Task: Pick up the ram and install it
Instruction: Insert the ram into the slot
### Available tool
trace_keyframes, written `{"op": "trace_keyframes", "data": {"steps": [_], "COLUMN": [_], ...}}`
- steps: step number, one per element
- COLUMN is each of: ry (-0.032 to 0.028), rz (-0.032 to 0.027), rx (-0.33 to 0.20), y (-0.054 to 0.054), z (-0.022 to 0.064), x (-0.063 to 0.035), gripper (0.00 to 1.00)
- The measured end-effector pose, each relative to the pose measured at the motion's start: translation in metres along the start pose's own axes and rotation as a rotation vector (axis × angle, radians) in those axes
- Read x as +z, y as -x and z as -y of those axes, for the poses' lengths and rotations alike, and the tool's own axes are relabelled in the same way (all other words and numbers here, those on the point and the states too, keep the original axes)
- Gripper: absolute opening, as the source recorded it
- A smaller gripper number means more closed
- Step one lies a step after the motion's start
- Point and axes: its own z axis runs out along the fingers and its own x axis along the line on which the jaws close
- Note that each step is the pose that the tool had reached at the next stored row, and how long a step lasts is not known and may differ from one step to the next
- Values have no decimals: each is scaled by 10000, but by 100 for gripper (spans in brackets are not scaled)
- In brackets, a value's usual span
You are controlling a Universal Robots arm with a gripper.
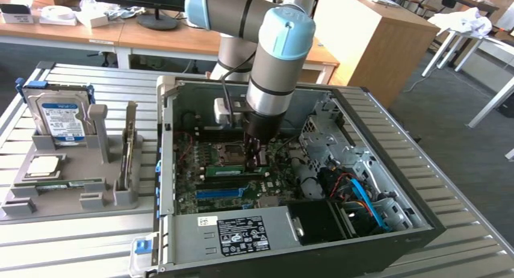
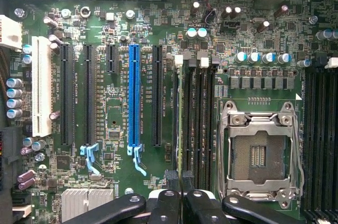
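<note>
Your hand (image 2: 178, 179), nearly closed, pinched one end of the ram (image 2: 179, 118) edge-up at the memory slots (image 2: 199, 123) beside the CPU socket (image 2: 261, 152), its long axis running along them, away from the grip.

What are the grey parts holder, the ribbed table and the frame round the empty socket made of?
Grey holder: likely matte plastic, dull and uniform. Table: probably bare aluminium, pale grooved slats with soft sheen. Socket frame: seemingly bright stamped steel, shiny with bent edges.
</note>
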Motion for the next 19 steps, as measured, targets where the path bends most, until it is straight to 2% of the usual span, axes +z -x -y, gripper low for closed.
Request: {"op": "trace_keyframes", "data": {"steps": [19], "ry": [1], "rz": [-1], "rx": [-1], "y": [-1], "z": [-2], "x": [32], "gripper": [12]}}
